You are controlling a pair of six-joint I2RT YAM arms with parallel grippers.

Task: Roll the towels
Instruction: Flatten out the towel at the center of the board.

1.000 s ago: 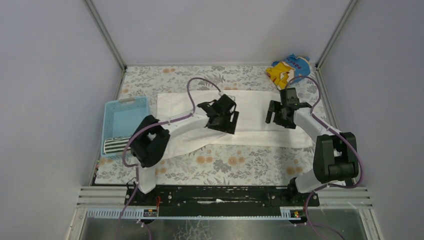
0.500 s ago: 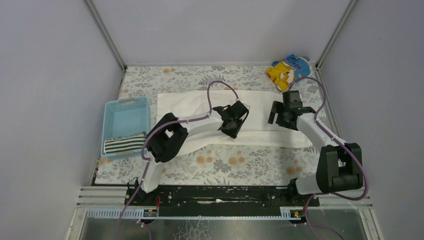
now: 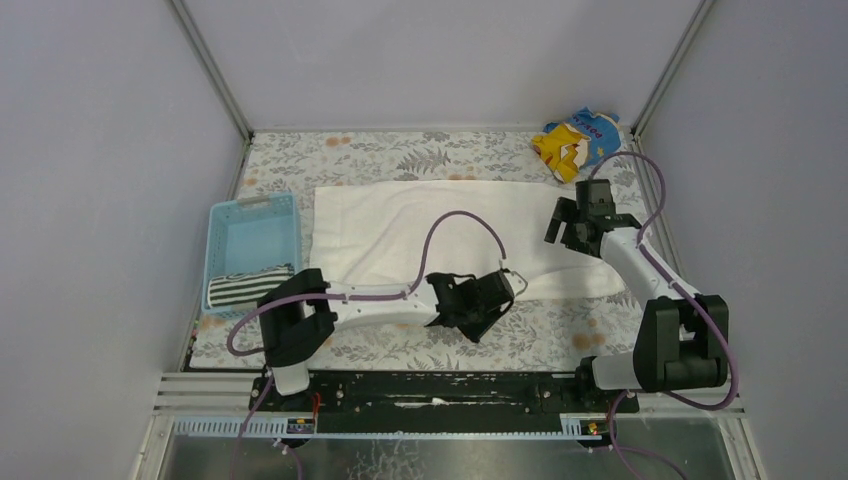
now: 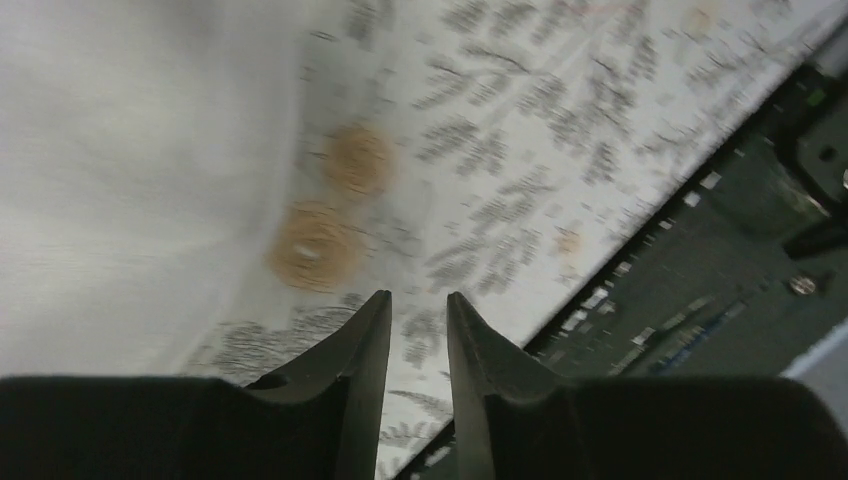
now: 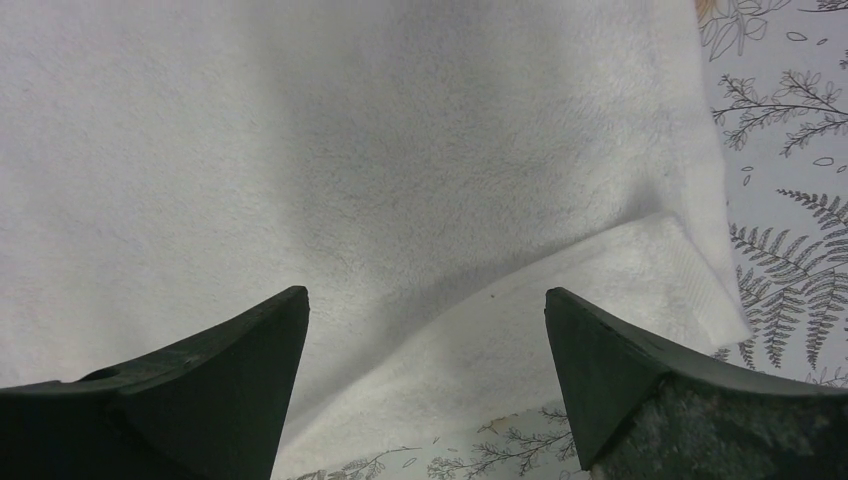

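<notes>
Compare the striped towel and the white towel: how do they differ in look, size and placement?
The striped towel has black-and-white stripes; the white towel is plain. The striped one is small and bundled; the white one is far larger and spread flat. The striped one lies in the blue basket; the white one lies on the floral table cover. Neither is held.

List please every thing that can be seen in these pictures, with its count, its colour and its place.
white towel: one, plain white, spread flat across the middle of the table.
striped towel: one, black and white, lying in the near end of the basket.
basket: one, light blue, at the table's left side.
printed cloth: one, yellow and blue, crumpled in the far right corner.
table cover: one, pale with leaf and flower print.
left gripper: one, black, nearly closed, over the near edge beside the white towel.
right gripper: one, black, open above the white towel's right end.
</notes>
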